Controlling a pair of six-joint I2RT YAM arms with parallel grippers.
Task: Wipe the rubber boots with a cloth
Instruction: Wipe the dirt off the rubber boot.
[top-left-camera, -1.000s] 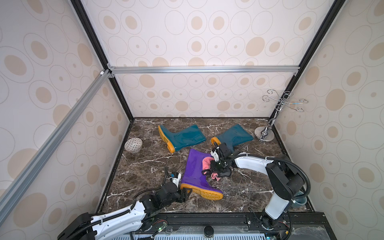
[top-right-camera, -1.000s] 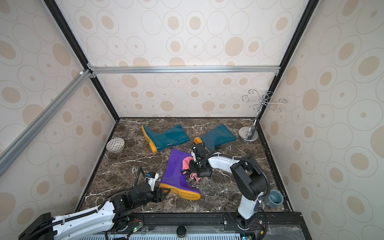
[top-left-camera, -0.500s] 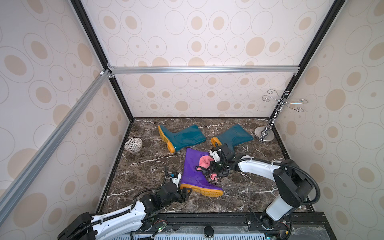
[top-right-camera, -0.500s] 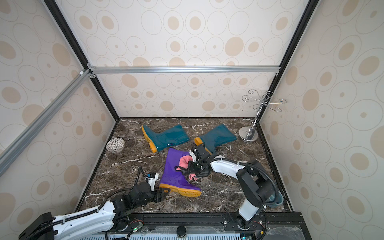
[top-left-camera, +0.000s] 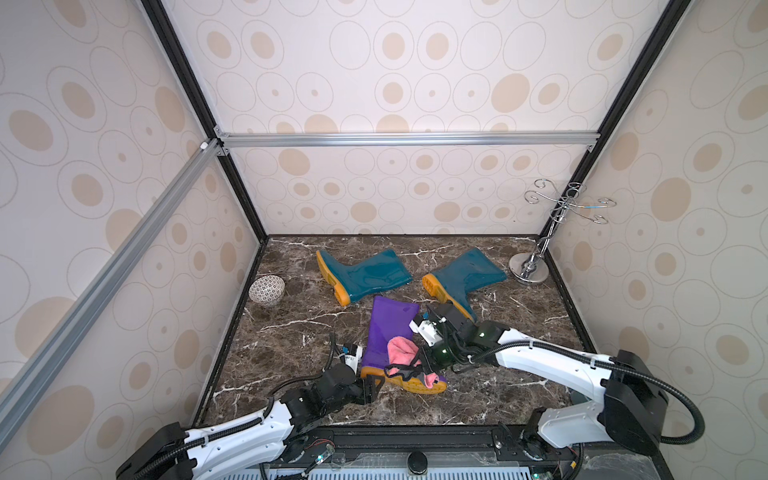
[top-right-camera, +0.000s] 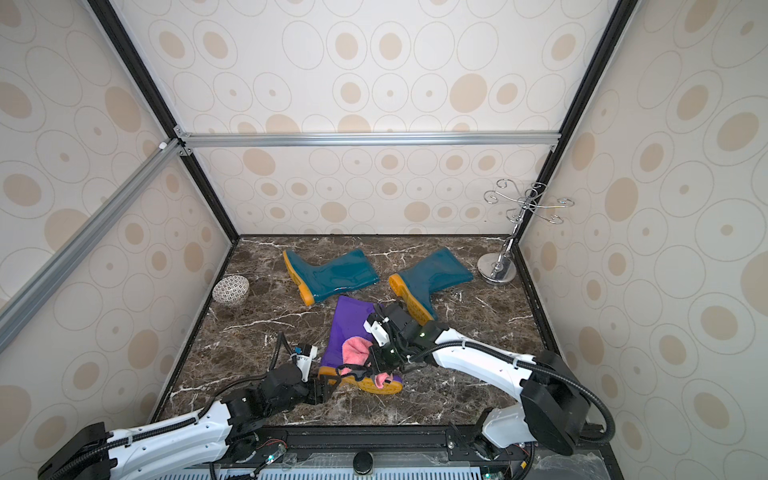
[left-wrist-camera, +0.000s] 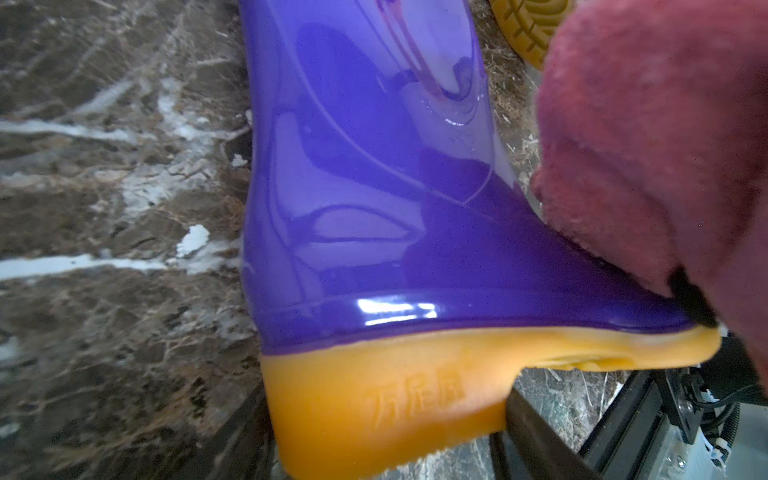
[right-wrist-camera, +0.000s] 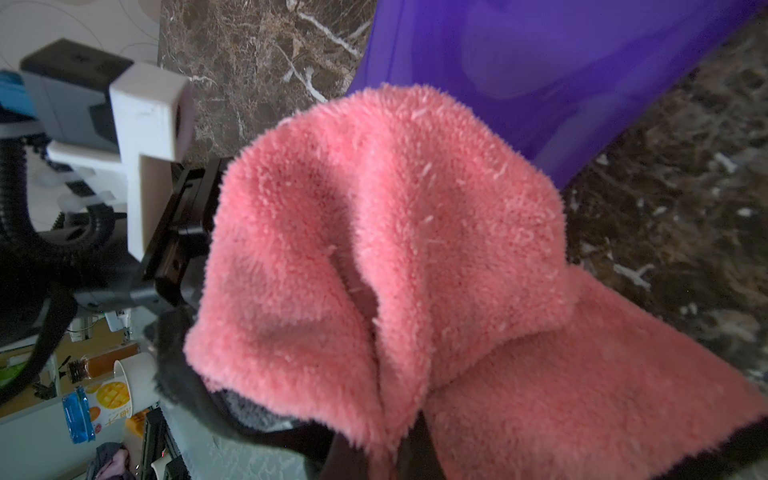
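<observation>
The pink cloth (top-left-camera: 401, 353) is bunched over the ankle and foot of the purple boot (top-left-camera: 388, 324), which lies on its side on the marble tabletop (top-left-camera: 291, 332). The cloth's dark edging trails across the boot's yellow sole. The right gripper (top-left-camera: 419, 365) is at the toe side of this boot, its jaws pinched closed on a fold of the cloth. The left gripper (top-left-camera: 371, 385) is at the boot's heel. In the left wrist view its jaws stand wide and clasp the yellow heel block (left-wrist-camera: 374, 399) between them. Beyond the purple boot's shaft opening lies a teal boot (top-left-camera: 365, 274), with a second teal boot (top-left-camera: 465, 276) to the right of that. A patterned bowl (top-left-camera: 267, 290) sits well to the purple boot's left, and a chrome hook stand (top-left-camera: 528, 272) stands far behind it to the right.
</observation>
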